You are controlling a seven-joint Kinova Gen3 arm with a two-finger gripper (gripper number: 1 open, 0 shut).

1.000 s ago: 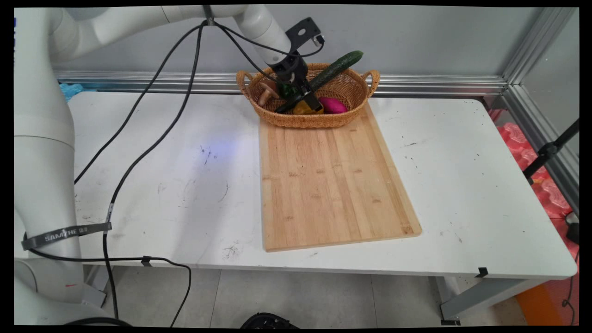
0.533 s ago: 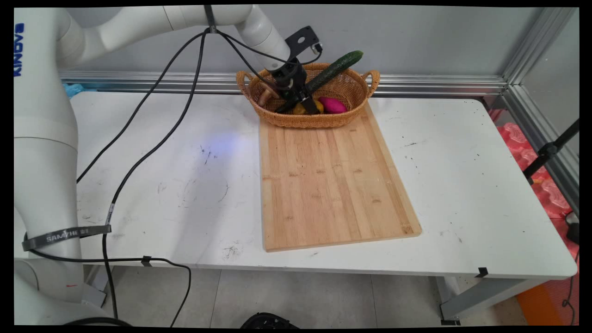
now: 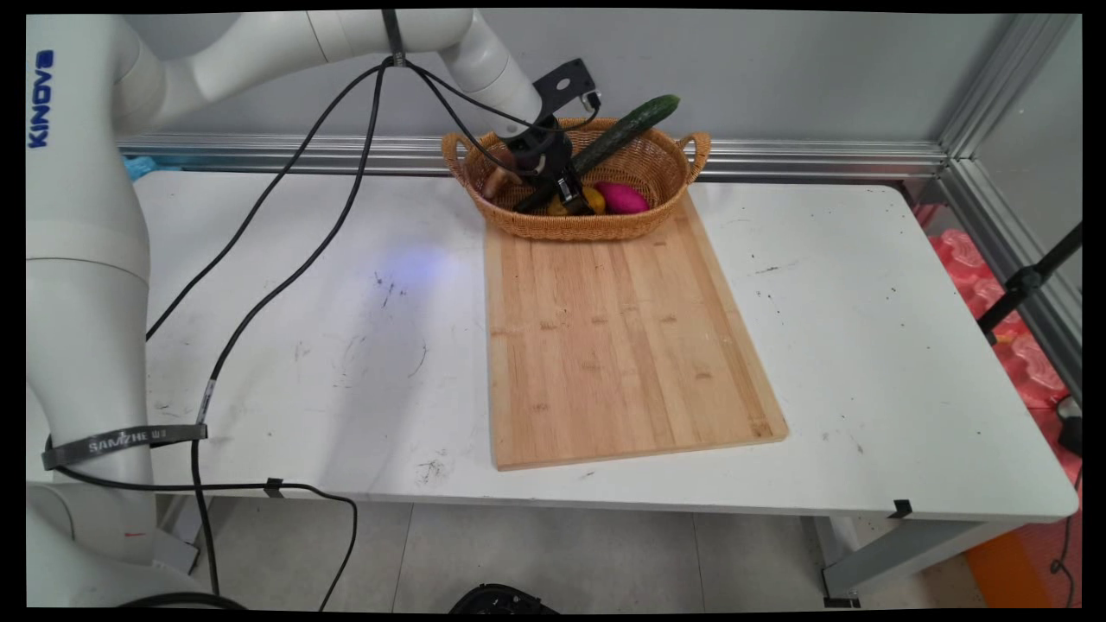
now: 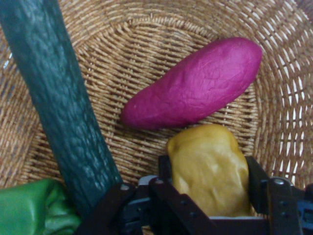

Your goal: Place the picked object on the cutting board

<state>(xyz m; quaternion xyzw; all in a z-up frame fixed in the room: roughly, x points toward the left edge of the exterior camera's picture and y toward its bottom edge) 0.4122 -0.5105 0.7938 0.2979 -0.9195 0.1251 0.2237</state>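
Observation:
My gripper [image 3: 570,195] is down inside the wicker basket [image 3: 572,226] at the back of the table. In the hand view its fingers [image 4: 164,169] press on both sides of a yellow potato-like lump [image 4: 208,166], which rests on the basket floor [image 4: 146,29]. Just beyond the lump lies a purple sweet potato [image 4: 195,85] [image 3: 624,197]. A long dark green cucumber [image 4: 58,98] [image 3: 626,130] leans across the basket, its tip sticking out over the rim. A green pepper [image 4: 29,208] sits beside the gripper, and a brown mushroom [image 3: 498,177] lies at the basket's left end.
A bare wooden cutting board [image 3: 613,337] runs from the basket's front to the table's near side. Black cables [image 3: 285,268] hang from the arm over the left of the white table [image 3: 864,345]. A metal rail and wall stand close behind the basket.
The gripper has sunk lower into the basket, down onto the yellow lump. The vegetables have stayed where they were.

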